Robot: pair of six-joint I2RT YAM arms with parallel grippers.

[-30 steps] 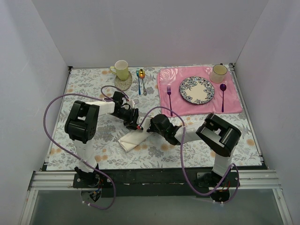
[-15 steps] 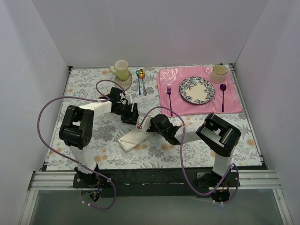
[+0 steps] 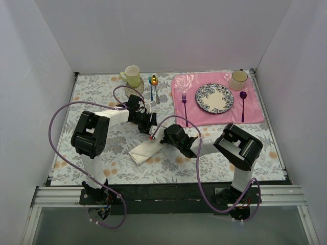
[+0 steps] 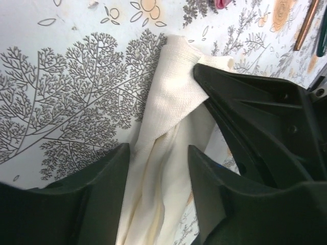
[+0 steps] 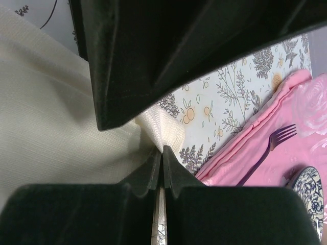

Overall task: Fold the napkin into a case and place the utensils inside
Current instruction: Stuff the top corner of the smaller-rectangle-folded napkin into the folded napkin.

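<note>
The cream-white napkin (image 3: 144, 151) lies folded in a long strip on the flowered tablecloth. My right gripper (image 3: 162, 138) is shut on its far corner; in the right wrist view the jaws (image 5: 162, 151) pinch the napkin's (image 5: 51, 127) edge. My left gripper (image 3: 149, 128) stands open just behind it. In the left wrist view its fingers (image 4: 102, 178) straddle a loose ridge of the napkin (image 4: 171, 107) without pinching it. The gold-bowled spoon (image 3: 154, 80) and the blue-teal utensil (image 3: 157, 97) lie at the back. Both also show at the left wrist view's top right.
A yellow-green mug (image 3: 133, 75) stands on a coaster at the back. To the right lies a pink placemat (image 3: 190, 115) with a patterned plate (image 3: 214, 98), purple fork (image 3: 185, 109), purple spoon (image 3: 242, 104) and cream cup (image 3: 238, 79). White walls enclose the table.
My left gripper has opened and let go of the napkin, drawing back a little toward the far side. The right gripper has stayed shut on the napkin's corner.
</note>
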